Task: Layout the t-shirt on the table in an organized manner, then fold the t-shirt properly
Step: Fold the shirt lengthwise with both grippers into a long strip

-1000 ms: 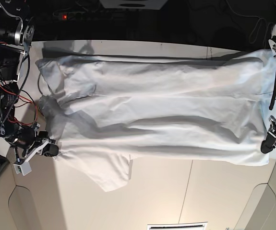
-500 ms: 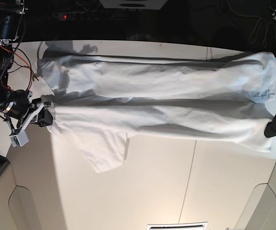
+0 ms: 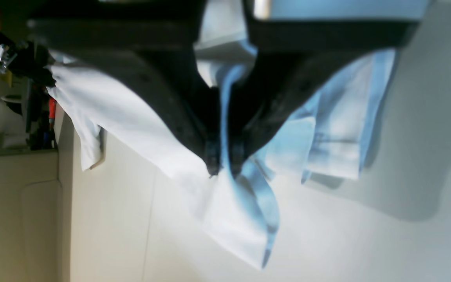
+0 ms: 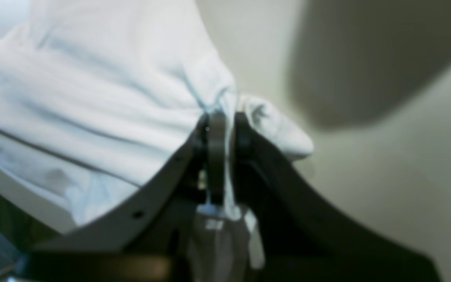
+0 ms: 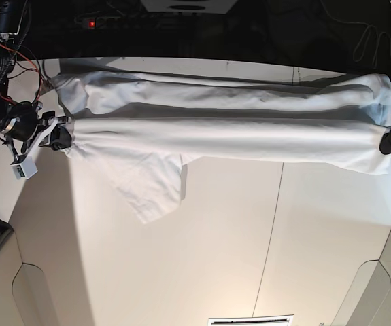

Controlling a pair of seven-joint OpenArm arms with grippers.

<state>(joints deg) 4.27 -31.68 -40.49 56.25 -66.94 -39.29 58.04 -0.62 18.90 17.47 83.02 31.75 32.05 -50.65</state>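
Behind the far edge of the white tabletop (image 5: 202,272) the room is very dark, almost black. A small red light (image 5: 92,24) glows there on a long dark strip. Thin cables (image 5: 368,41) hang in the dark at one side. A pale shape (image 5: 188,5) sits at the top edge. Light falls brightly on the flat surface, with soft grey shadows at one end.

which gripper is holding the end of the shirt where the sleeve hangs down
The right gripper, at the base view's left. The t-shirt has a short sleeve drooping toward the table just beside it; the left gripper pinches the plain end.
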